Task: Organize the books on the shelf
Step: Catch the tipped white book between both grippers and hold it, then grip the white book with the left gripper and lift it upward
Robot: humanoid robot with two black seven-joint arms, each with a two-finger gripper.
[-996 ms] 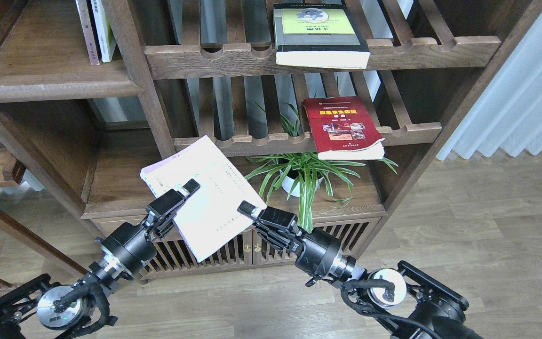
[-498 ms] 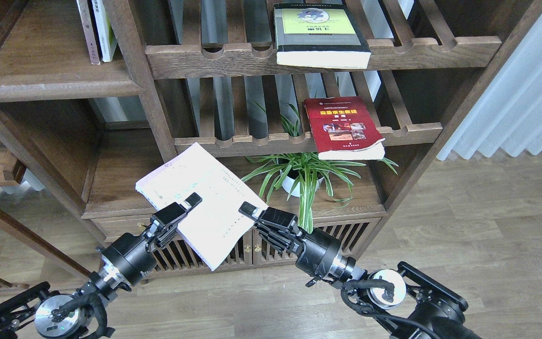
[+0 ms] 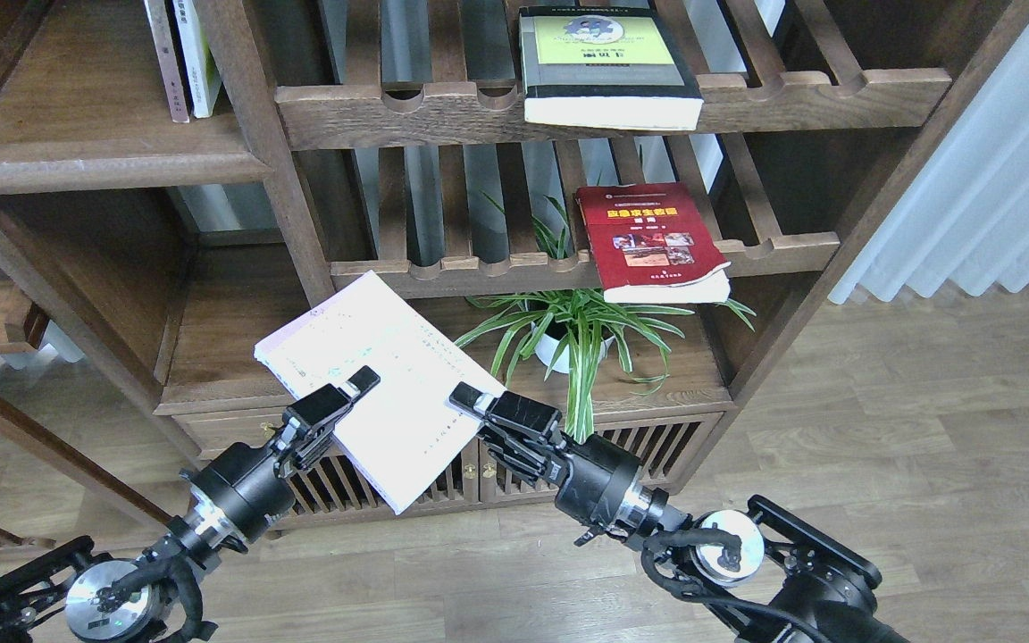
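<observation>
A pale lavender-white book (image 3: 380,375) hangs tilted in the air in front of the bookcase's lower part. My left gripper (image 3: 336,402) is shut on its lower left edge, one finger lying across the cover. My right gripper (image 3: 479,404) is shut on the book's right corner. A red book (image 3: 653,241) lies flat on the lower slatted rack, overhanging its front rail. On the upper slatted rack lies a thick grey-black book (image 3: 604,67) with a yellow-green panel. The shelf (image 3: 104,165), a solid dark board with a rounded front edge, is at upper left.
Two thin books (image 3: 179,54) stand upright at the right end of the solid shelf. A potted spider plant (image 3: 568,330) stands on the low board behind my right gripper. A white curtain (image 3: 997,179) hangs at right above wooden floor (image 3: 836,464).
The pale book has sunk and swung a little down and left with my left gripper. My right gripper edged slightly left, still at the book's right corner.
</observation>
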